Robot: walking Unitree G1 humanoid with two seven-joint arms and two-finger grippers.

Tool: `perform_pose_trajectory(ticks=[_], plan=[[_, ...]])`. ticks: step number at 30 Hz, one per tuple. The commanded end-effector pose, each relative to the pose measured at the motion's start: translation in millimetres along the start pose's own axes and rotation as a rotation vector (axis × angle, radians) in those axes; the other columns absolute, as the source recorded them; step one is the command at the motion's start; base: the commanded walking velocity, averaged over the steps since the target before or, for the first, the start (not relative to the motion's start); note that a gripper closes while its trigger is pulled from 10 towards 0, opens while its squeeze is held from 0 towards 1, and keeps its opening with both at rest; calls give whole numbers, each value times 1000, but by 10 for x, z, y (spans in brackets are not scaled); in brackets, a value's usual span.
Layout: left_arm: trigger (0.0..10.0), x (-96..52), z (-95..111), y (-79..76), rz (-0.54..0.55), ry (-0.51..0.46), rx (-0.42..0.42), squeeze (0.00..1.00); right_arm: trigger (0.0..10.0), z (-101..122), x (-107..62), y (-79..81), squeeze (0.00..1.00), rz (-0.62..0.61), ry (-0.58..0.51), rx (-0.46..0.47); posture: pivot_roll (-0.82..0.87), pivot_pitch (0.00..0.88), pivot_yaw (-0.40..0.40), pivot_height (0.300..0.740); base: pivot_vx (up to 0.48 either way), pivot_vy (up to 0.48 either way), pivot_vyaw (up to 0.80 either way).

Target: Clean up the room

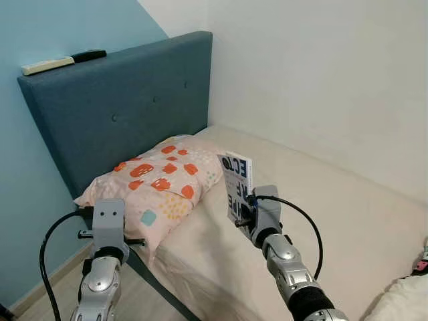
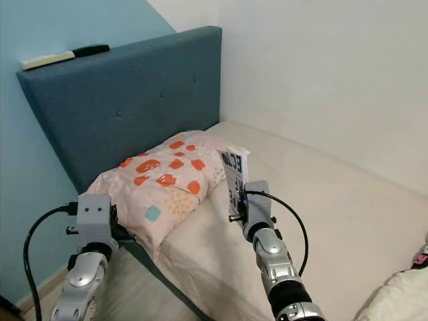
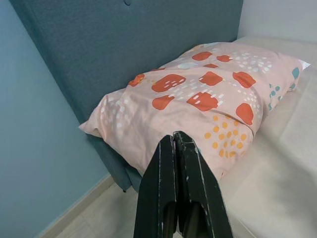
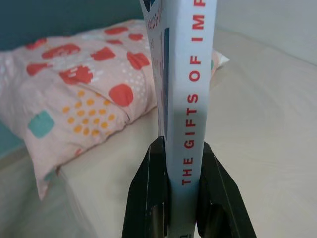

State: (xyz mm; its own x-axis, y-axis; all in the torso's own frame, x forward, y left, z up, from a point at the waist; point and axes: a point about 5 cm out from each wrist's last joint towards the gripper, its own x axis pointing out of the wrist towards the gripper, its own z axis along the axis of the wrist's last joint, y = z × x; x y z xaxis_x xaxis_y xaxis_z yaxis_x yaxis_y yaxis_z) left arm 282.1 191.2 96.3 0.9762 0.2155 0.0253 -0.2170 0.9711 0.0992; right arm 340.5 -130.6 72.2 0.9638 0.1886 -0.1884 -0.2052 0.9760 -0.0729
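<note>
Right wrist view gives us the clearest evidence of the grasp: our right gripper [image 4: 184, 163] has its two black fingers clamped on either face of a slim white paperback book with red spine lettering [image 4: 190, 74], the spine facing the camera and the book standing upright out of the jaws. We judge it is held by its lower end so that it rides clear of the bedding. From the head cameras we note what the wrist camera cannot show: the book's front cover with bold dark lettering, and the raised position of the gripper above the cream fabric mattress [image 1: 348, 227], with the peach pillow printed with orange patches [image 1: 164, 184] just beyond and to the left of the fingers. Our left gripper [image 3: 179, 191] is pressed shut on nothing, fingers together, hovering off the bed's corner with the pillow's near edge directly ahead of its tips; we judge it is idle. Both eye views record the blue upholstered headboard [image 1: 127, 107] rising behind the pillow and, on its top edge well above both tools, a white remote control [image 1: 47, 65] touching end to end with a black one [image 1: 88, 55]. Both appear to be further items for tidying.
</note>
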Motion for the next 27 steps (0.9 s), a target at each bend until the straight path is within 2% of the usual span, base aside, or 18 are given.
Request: perform_pose_trajectory(ticks=[1,8,10,12,13,14,17,18,19,20,23,24,25,27], plan=[[10000,-31,-71,-12,-7,29,4,0,10000,60,31,-6,0,3,-6,-59,-35,77,-43,740,0,0,0],[10000,-26,-68,-24,-15,29,3,0,10000,93,45,-43,0,0,-6,-52,-35,77,-43,740,0,0,0],[10000,-22,-64,-31,-20,29,2,0,10000,112,54,-50,0,14,-4,-22,-35,79,-40,740,0,0,0],[10000,-21,-60,-52,-43,32,-6,0,10000,140,75,-23,0,113,38,70,-31,79,-40,740,0,0,0],[10000,-21,-60,-52,-43,32,-6,0,10000,140,75,-23,0,113,38,70,-31,79,-40,740,0,0,0],[10000,-28,-56,-70,-62,30,-10,0,10000,147,70,12,0,232,80,72,-31,79,-40,740,0,0,0],[10000,-55,-32,-131,-136,6,-3,0,10000,131,-76,43,0,601,157,-155,-35,79,-35,740,0,0,0],[10000,-61,-25,-145,-156,-2,1,0,10000,116,-126,16,0,667,172,-221,-35,79,-35,740,0,0,0],[10000,-61,-25,-145,-156,-2,1,0,10000,116,-126,16,0,667,172,-221,-35,79,-35,740,0,0,0],[10000,-61,-14,-160,-183,-10,21,0,10000,118,-163,-56,0,706,193,-253,-40,80,-35,740,0,0,0],[10000,-71,21,-200,-278,-51,135,0,10000,175,-210,-238,0,752,217,-274,-38,80,-38,740,0,0,0],[10000,-71,21,-200,-278,-51,135,0,10000,175,-210,-238,0,752,217,-274,-38,80,-38,740,0,0,0],[10000,-76,24,-208,-305,-60,172,0,10000,184,-226,-285,0,771,227,-307,-37,82,-38,740,0,0,0],[10000,-84,22,-209,-371,-77,268,0,10000,188,-274,-410,0,823,286,-436,-37,79,-36,740,0,0,0]])
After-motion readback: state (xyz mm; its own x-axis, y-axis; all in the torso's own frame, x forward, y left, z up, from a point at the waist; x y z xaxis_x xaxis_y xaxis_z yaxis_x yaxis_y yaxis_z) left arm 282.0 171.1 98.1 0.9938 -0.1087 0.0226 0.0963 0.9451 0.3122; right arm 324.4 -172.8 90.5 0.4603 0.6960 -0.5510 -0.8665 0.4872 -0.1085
